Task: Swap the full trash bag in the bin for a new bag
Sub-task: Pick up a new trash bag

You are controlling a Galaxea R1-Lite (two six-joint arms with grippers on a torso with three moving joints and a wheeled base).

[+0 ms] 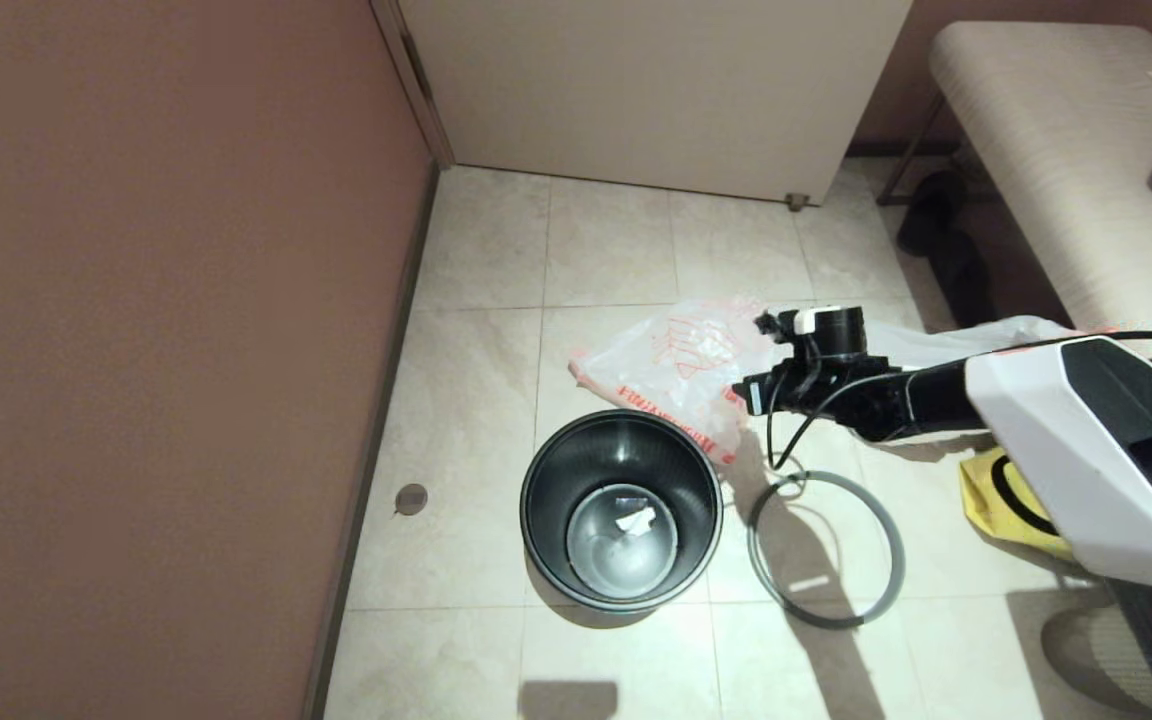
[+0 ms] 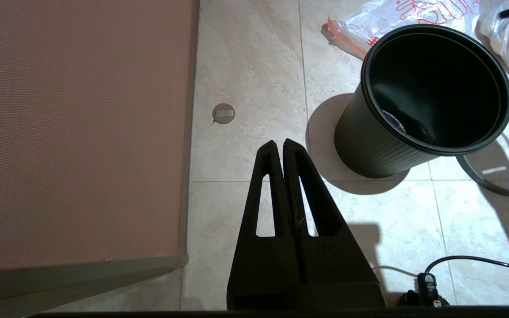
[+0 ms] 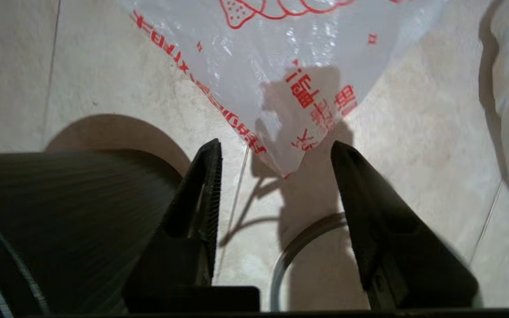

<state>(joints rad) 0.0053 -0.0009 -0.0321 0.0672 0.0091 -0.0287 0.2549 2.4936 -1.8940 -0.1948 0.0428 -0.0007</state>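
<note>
The new bag [image 1: 671, 375] lies flat on the floor just behind the bin [image 1: 621, 510], one printed corner reaching toward the grey hoop [image 1: 826, 550] that lies on the tiles beside the bin. Its long axis runs slantwise from that corner away toward the door. In the right wrist view that corner [image 3: 281, 154] sits between and just ahead of the fingertips, so the right claw [image 3: 276, 152] faces it straight on. That claw stands about half open with nothing in it and, as far as I can tell, not yet touching the plastic. The left claw [image 2: 279, 145] hangs pressed together near the wall, farther off, so the right arm is the nearer.
</note>
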